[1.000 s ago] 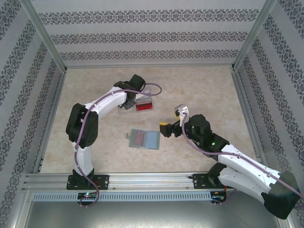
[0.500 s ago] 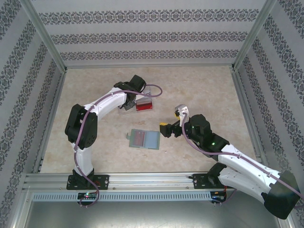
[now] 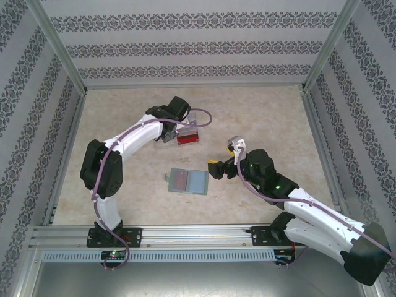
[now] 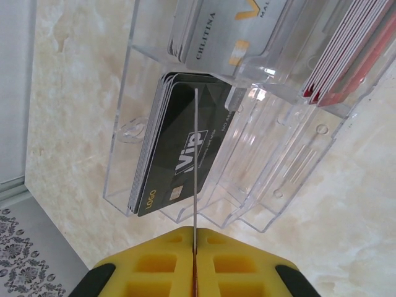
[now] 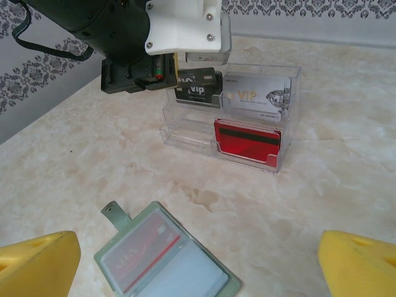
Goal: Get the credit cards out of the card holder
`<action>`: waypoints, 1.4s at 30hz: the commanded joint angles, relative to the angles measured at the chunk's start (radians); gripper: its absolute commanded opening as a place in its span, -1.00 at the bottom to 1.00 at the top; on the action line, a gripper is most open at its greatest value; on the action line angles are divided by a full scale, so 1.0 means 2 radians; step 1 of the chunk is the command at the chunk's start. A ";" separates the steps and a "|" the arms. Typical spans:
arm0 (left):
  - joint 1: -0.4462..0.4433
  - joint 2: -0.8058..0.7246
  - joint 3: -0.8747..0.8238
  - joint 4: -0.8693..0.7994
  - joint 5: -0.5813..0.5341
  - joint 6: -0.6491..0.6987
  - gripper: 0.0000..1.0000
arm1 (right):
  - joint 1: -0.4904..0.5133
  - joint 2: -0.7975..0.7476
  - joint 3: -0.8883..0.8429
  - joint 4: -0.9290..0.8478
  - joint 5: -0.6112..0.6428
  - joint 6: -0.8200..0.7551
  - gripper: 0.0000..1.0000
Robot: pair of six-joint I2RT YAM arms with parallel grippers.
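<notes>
A: Where is the wallet (image 3: 187, 180) lying?
B: It's lying open on the counter (image 3: 266, 117), centre of the overhead frame, long axis running left to right, a reddish card (image 3: 180, 179) sitting in its left half.
A: Which tool is sitting nearest?
B: The right tool (image 3: 223, 158), gaping wide, is hovering just right of it. Farther up, the left tool (image 4: 193, 272) is pinching a thin card (image 4: 195, 185) edge-on at the clear box (image 4: 272, 185).

Card holder (image 3: 187, 180) lies on table (image 3: 266, 117) before clear box (image 3: 182, 135), apparently holding one card (image 5: 137, 250)
</notes>
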State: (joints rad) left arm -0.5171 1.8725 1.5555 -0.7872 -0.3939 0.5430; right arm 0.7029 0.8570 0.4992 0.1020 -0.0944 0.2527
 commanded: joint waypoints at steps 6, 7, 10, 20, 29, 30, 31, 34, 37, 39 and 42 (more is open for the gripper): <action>-0.006 -0.007 -0.003 0.007 -0.001 0.008 -0.96 | 0.000 -0.006 -0.005 0.007 -0.005 0.006 0.96; -0.005 -0.010 -0.007 0.011 -0.001 0.007 -0.96 | 0.000 -0.006 -0.005 0.008 -0.004 0.006 0.96; -0.005 -0.029 -0.029 0.026 0.010 0.012 -1.00 | 0.001 -0.007 -0.005 0.008 -0.005 0.006 0.96; 0.004 -0.113 -0.107 0.062 0.133 0.080 -1.00 | 0.000 -0.010 -0.006 0.010 -0.004 0.007 0.96; 0.037 -0.111 -0.081 0.054 0.187 0.123 -1.00 | 0.000 -0.012 -0.007 0.008 -0.001 0.007 0.96; 0.042 -0.111 -0.078 0.058 0.195 0.124 -1.00 | 0.000 -0.013 -0.008 0.009 -0.001 0.005 0.96; 0.046 -0.111 -0.077 0.062 0.198 0.128 -1.00 | 0.000 -0.014 -0.009 0.010 0.002 0.005 0.96; 0.051 -0.107 -0.086 0.085 0.185 0.150 -1.00 | -0.001 -0.014 -0.010 0.008 0.006 0.003 0.96; 0.057 -0.104 -0.096 0.108 0.189 0.156 -1.00 | -0.001 -0.013 -0.009 0.008 0.005 0.003 0.96; 0.061 -0.096 -0.096 0.112 0.190 0.159 -1.00 | 0.000 -0.012 -0.009 0.008 0.006 0.003 0.96; 0.065 -0.093 -0.096 0.125 0.191 0.164 -1.00 | -0.001 -0.012 -0.009 0.008 0.008 0.001 0.96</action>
State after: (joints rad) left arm -0.4038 1.6718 1.3697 -0.5892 -0.0330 0.8307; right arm 0.7029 0.8440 0.4923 0.1017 -0.0940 0.2565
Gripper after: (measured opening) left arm 0.058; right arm 0.983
